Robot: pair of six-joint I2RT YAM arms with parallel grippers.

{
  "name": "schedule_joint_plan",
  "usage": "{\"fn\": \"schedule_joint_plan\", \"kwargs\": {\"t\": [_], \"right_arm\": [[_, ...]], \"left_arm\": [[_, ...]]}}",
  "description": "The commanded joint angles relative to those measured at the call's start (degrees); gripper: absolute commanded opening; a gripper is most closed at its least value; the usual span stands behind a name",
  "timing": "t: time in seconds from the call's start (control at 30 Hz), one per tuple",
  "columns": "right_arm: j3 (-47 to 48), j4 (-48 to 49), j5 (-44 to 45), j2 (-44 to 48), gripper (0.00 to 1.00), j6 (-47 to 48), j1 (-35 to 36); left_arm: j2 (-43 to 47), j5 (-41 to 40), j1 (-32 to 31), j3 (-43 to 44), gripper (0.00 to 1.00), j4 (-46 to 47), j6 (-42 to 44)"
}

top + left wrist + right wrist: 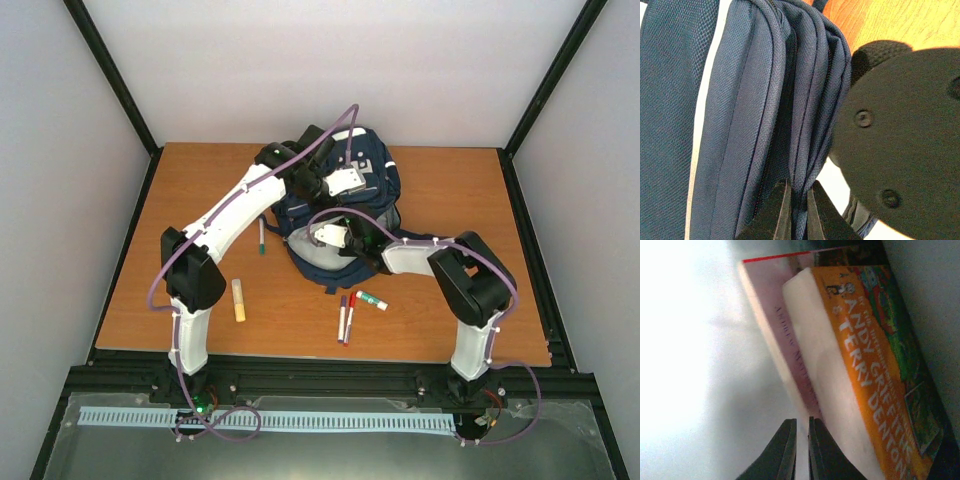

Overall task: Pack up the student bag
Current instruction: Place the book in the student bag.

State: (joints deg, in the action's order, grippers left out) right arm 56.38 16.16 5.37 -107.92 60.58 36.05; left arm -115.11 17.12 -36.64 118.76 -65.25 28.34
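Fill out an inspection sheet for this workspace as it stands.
Surface: wooden table, no spills seen.
Job's things: blue backpack lying mid-table, open; orange book and thin pink book inside.
Clutter: green-capped pen, yellow stick, purple pen, red pen, green-and-white marker loose on the table.
Grippers: left tool shut on a backpack fold; right tool shut to a slit beside the books, grip unclear.
Cables: purple cables along both arms, one looping over the backpack.
Surroundings: white walls, black frame posts.

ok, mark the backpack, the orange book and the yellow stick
backpack (383, 180): top view, navy front panel.
orange book (865, 375): right wrist view, lettered orange face.
yellow stick (239, 300): top view, mid-body.
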Motion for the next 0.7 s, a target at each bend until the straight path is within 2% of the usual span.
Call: {"fn": "schedule_joint_plan", "kwargs": {"t": [0.0, 0.07, 0.1, 0.2, 0.3, 0.37, 0.4, 0.43, 0.47, 0.53, 0.67], "right_arm": [[-2.57, -7.54, -3.85, 7.75, 0.08, -3.43, 0.96], [-4.88, -12.02, -5.54, 12.31, 0.11, -5.45, 1.57], [-5.79, -15.10, -7.13, 15.04, 0.15, -6.03, 1.83], [-6.96, -29.50, -14.10, 22.28, 0.26, -6.57, 1.91], [-7.75, -40.33, -18.22, 29.24, 0.32, -6.01, 1.91], [-8.20, -45.12, -19.76, 33.42, 0.33, -6.86, 1.87], [-8.27, -47.27, -20.41, 35.37, 0.33, -7.37, 1.88], [-8.30, -49.13, -21.16, 37.14, 0.34, -7.82, 1.86], [-8.18, -50.90, -21.74, 38.90, 0.35, -8.09, 1.83], [-7.94, -52.48, -21.79, 41.49, 0.37, -9.42, 1.72], [-4.79, -50.18, -21.42, 41.28, 0.41, -15.40, -1.09]], "left_arm": [[3.58, 0.49, 0.26, 0.82, 0.01, -1.28, 0.10], [3.77, -0.34, 0.26, 0.86, 0.01, -1.28, -0.42], [3.90, -0.80, 0.30, 0.86, 0.05, -1.35, -0.47], [4.52, -1.61, 0.26, 0.79, 0.29, -1.69, -0.27], [5.42, -1.21, 0.27, 0.03, 0.46, -1.88, -0.08], [5.92, -0.07, 0.26, -0.38, 0.62, -2.54, 0.19], [6.13, 0.06, 0.26, -0.57, 0.75, -2.66, -0.33], [6.62, -0.39, 0.28, -0.81, 0.95, -2.39, -1.42], [7.10, -1.21, 0.26, -1.01, 0.99, -1.91, -2.92], [8.23, -4.02, 0.26, -1.03, 1.00, -0.85, -6.30], [10.97, -17.53, 0.33, -2.59, 1.00, 1.10, -11.17]]}}
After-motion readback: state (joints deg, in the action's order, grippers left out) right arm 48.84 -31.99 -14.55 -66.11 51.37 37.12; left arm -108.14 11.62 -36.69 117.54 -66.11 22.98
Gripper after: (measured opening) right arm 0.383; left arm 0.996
